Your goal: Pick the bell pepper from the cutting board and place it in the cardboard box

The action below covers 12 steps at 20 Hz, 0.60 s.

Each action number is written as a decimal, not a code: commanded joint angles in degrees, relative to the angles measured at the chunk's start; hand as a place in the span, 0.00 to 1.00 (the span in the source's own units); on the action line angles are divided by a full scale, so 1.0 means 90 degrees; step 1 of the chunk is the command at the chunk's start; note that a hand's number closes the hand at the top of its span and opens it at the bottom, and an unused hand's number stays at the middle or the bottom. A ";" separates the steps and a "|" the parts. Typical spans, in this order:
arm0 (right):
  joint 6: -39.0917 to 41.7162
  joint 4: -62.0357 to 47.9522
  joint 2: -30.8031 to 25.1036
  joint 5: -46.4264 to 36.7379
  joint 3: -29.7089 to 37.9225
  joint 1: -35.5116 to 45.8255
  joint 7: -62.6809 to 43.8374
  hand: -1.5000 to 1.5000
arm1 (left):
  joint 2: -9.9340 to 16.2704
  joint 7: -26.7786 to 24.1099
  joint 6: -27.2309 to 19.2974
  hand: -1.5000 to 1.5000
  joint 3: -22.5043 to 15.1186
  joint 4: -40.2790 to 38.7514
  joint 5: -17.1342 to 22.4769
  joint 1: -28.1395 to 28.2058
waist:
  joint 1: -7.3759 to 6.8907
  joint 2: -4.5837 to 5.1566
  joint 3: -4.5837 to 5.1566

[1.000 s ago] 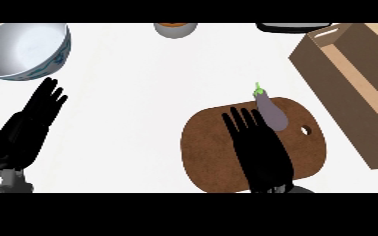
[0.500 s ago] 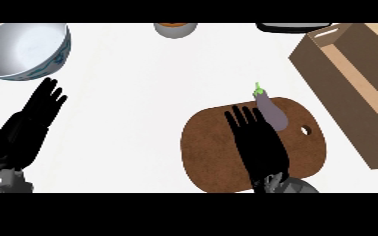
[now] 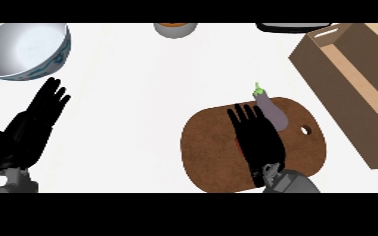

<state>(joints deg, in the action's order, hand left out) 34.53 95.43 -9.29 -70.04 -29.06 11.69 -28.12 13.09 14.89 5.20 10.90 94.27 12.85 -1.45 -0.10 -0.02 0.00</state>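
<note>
Bell pepper: lay on the cutting board, mostly hidden under the right hand, a thin red sliver showing at the hand's left edge; the other vegetable there was a purple eggplant (image 3: 272, 111) with a green stem.
Left hand (image 3: 38, 117): rested at the left edge of the view, fingers straight and spread, pointing up, grasping nothing.
Bowl (image 3: 31, 50): white with a blue pattern on its outer wall, sat at the upper left of the tabletop (image 3: 148, 105), right by the left hand's fingertips.
Small orange-filled container (image 3: 175, 29): stood at the top edge, cut off by the frame.
Cutting board (image 3: 214, 150): round-cornered, dark brown wood, with a hole near its right rim, lay right of centre.
Right hand (image 3: 257, 137): lay flat over the board's middle, fingers straight and released, just beside the eggplant's left side.
Eggplant: lay on the board's upper edge, stem pointing away from the robot.
Dark object (image 3: 291, 27): sat at the top edge, partly cut off.
Cardboard box (image 3: 347, 80): open, at the far right, near the board.
Writing: no readable labels.
</note>
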 commanded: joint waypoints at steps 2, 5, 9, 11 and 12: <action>-0.0288 -0.0772 0.0282 -0.0228 0.0147 0.0360 0.0215 0.00 | 0.0314 0.0156 0.0481 0.50 0.0358 -0.0060 0.0369 0.0005 | -0.0021 0.0004 0.0000; -0.0642 -0.0682 0.0087 -0.0272 0.0314 0.0067 0.0477 1.00 | 0.0209 0.0808 0.0035 0.50 0.0210 0.0378 0.0199 -0.0312 | -0.0005 -0.0001 -0.0002; -0.0771 -0.0570 0.0166 -0.0485 -0.0088 0.0129 0.0813 1.00 | -0.0057 0.0422 -0.0153 0.50 0.0120 0.0075 -0.0044 -0.0449 | 0.0002 0.0001 -0.0001; -0.1117 -0.0508 -0.0098 -0.0546 0.0034 -0.0156 0.1131 1.00 | 0.0107 0.0491 0.0137 0.50 0.0259 0.0211 0.0118 -0.0235 | 0.0004 -0.0001 -0.0001; -0.0821 -0.0927 0.0298 -0.0569 0.0038 0.0370 0.0990 1.00 | -0.0163 -0.0062 0.0276 0.50 0.0019 0.0281 -0.0124 0.0376 | -0.0025 0.0001 0.0000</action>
<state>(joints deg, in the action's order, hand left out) 27.60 90.38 -9.02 -73.79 -28.50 12.33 -20.23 12.91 16.50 6.57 12.11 95.69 12.97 -1.18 -0.17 -0.02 -0.01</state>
